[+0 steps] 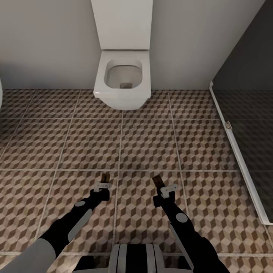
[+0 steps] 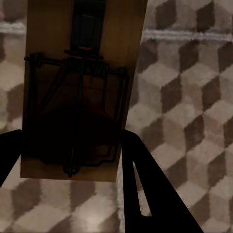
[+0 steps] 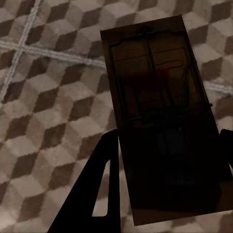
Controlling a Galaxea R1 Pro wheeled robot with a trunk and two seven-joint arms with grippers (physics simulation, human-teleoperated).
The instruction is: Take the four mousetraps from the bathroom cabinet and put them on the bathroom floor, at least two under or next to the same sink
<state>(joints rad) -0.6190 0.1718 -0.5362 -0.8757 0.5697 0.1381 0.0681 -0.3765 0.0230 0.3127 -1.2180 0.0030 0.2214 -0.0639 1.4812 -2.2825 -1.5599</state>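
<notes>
Each gripper holds a mousetrap above the bathroom floor [image 1: 148, 144]. My left gripper [image 1: 104, 182] is shut on a tan wooden mousetrap [image 1: 105, 177]; the left wrist view shows this mousetrap [image 2: 82, 87] close up, dark wire on top, clamped between the black fingers [image 2: 141, 184]. My right gripper [image 1: 161, 185] is shut on a second mousetrap [image 1: 157, 181], which looks dark and shaded in the right wrist view, the mousetrap [image 3: 165, 121] sitting between the fingers [image 3: 97, 194]. The cabinet and the sink are out of view.
A white wall-hung toilet [image 1: 122, 76] stands straight ahead against the pale wall. A dark glass shower panel with a white frame [image 1: 239, 151] runs along the right. A white rounded edge [image 1: 1, 94] shows at the far left. Cube-patterned tiles lie between me and the toilet.
</notes>
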